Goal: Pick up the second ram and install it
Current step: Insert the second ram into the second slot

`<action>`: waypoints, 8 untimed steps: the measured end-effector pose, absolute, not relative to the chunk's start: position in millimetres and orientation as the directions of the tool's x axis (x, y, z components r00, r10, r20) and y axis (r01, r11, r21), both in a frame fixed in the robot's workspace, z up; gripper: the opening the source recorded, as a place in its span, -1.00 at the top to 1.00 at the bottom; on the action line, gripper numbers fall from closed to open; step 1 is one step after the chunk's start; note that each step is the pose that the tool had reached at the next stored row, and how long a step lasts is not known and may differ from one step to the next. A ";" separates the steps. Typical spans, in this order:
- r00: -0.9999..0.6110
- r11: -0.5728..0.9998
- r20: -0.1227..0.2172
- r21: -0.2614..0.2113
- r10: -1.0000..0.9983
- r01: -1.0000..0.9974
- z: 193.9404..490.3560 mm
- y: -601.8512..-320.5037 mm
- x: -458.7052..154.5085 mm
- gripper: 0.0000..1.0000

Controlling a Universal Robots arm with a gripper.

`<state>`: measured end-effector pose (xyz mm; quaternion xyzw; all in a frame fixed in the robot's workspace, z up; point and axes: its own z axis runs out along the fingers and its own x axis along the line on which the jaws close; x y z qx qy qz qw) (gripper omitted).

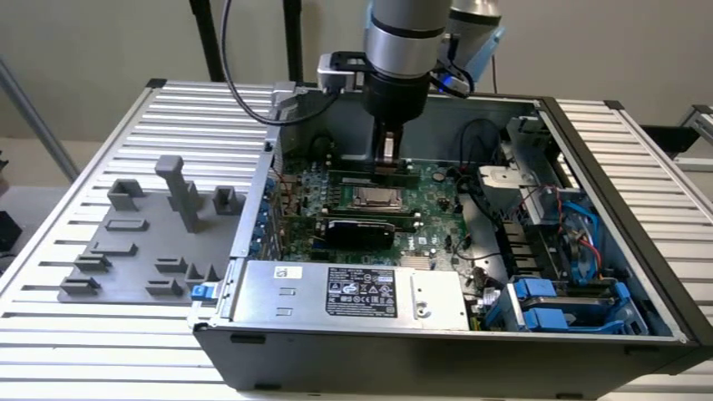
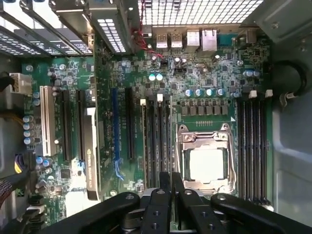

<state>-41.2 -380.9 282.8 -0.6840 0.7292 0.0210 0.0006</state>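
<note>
Hovering over motherboard [image 1: 429,209] inside open computer case [image 1: 446,351], tool [image 1: 386,164] pinched together, gripping a RAM stick.

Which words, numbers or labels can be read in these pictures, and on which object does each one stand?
No text can be read for certain.
Black label on the power supply: print and marks, too small to read.
White sticker on the same unit: too small to read.
Motherboard in the wrist view: printed marks, blurred.
</note>
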 end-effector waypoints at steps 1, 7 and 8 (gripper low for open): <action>-0.064 0.063 -0.030 0.030 -0.997 -0.998 281.0 -382.4 -41.1 1.00; -0.062 0.061 -0.029 0.030 -0.998 -0.998 270.2 -387.7 -40.7 1.00; -0.062 0.061 -0.029 0.030 -0.998 -0.998 268.4 -387.7 -40.3 1.00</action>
